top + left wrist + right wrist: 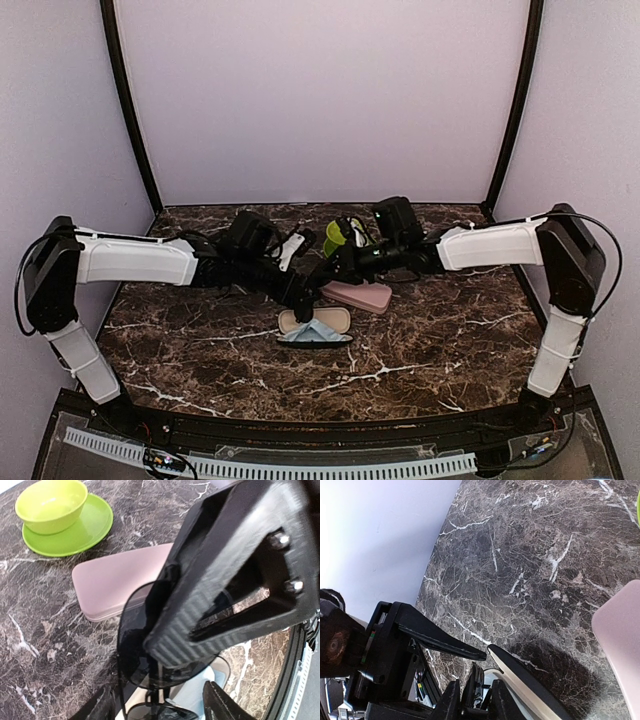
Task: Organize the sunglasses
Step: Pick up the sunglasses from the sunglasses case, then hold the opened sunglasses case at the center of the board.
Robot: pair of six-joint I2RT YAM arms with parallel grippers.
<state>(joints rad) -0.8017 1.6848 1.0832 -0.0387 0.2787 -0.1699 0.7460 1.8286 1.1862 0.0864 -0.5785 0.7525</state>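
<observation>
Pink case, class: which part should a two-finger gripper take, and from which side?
Pinch the pink case across its narrow width, near its uncovered rounded end, coming down from above: it lies flat and closed on the marble table, probably too long to span lengthwise.

My dark veined marble tabletop: lime-green saucer at twelve o'clock, pink rounded case central, open beige case at six.

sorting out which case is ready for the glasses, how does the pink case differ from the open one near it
The pink case is shut; the open case shows a beige lining. The pink case hides its inside; the open case holds a light blue cloth. The pink case lies farther back and right, the open case nearer the front. Both are oblong and lie on the table.
</observation>
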